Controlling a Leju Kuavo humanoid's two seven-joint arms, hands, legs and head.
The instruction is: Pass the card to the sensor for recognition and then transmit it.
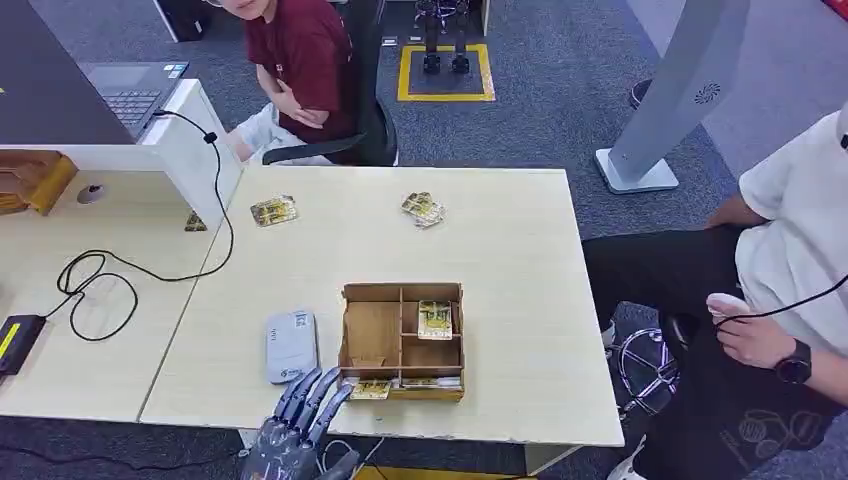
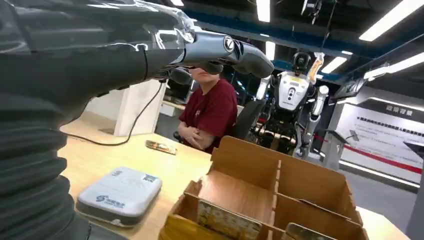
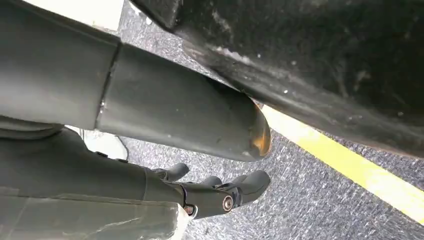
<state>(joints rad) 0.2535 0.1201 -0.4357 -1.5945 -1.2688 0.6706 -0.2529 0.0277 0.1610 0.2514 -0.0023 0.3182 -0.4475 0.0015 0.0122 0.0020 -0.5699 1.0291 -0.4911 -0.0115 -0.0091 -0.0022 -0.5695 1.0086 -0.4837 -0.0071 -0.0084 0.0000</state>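
A wooden divider box [image 1: 372, 335] stands near the table's front edge, with one yellow card [image 1: 435, 319] in a right compartment and another card [image 1: 370, 389] in its front slot. The grey-white sensor [image 1: 291, 345] lies just left of the box. My left hand [image 1: 300, 420] hovers at the front edge between sensor and box, fingers spread, holding nothing. In the left wrist view its fingers [image 2: 220, 50] reach out above the box [image 2: 260, 185], the front card [image 2: 227, 222] and the sensor [image 2: 120, 195]. My right hand [image 3: 220, 192] hangs over the carpet with nothing in it.
Two small piles of cards [image 1: 273, 211] [image 1: 423, 209] lie at the table's far side. A laptop [image 1: 130, 85], a looped black cable [image 1: 100, 285] and a black device [image 1: 15, 340] are on the left desk. A person in red [image 1: 300, 60] sits behind; another in white [image 1: 790, 250] sits right.
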